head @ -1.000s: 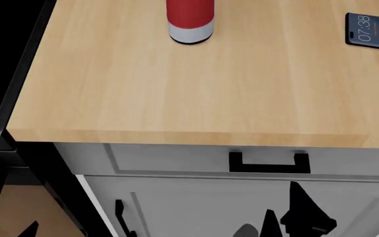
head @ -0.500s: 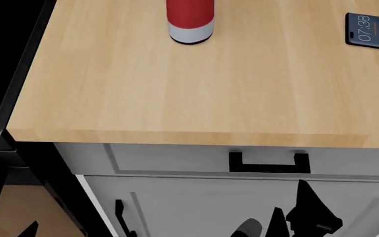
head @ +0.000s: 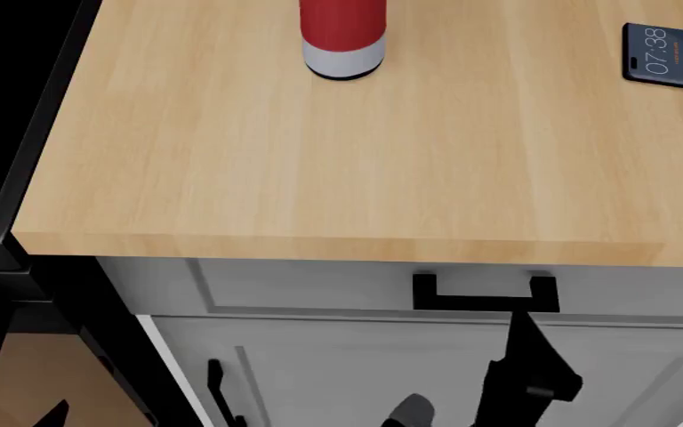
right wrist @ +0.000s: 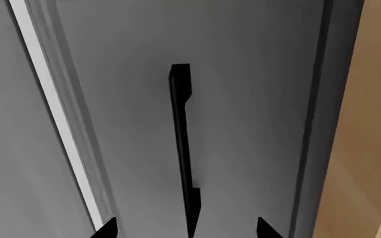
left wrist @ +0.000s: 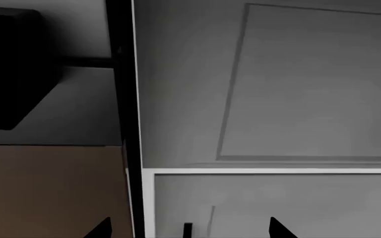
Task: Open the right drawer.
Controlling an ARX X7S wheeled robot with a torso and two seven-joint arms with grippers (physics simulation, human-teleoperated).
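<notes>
The right drawer (head: 377,286) sits shut just beneath the front edge of the counter (head: 317,169), its black U-shaped handle (head: 484,294) below the right half of that edge. The right pincer (head: 519,360) is raised in front of the cabinet door (head: 354,374) under the drawer, its dark tip reaching up to the handle's lower bar near the right end; whether it touches the bar is hard to judge from the head view. In the right wrist view the handle (right wrist: 182,144) runs between the two fingertips (right wrist: 105,229), which stand spread wide apart on either side of it, so the pincer is open. The left pincer (left wrist: 187,230) shows only two dark tips, set apart, facing grey cabinet panels. On the counter a red bottle (head: 343,37) stands near the back edge and a phone (head: 674,58) lies toward the back right corner.
</notes>
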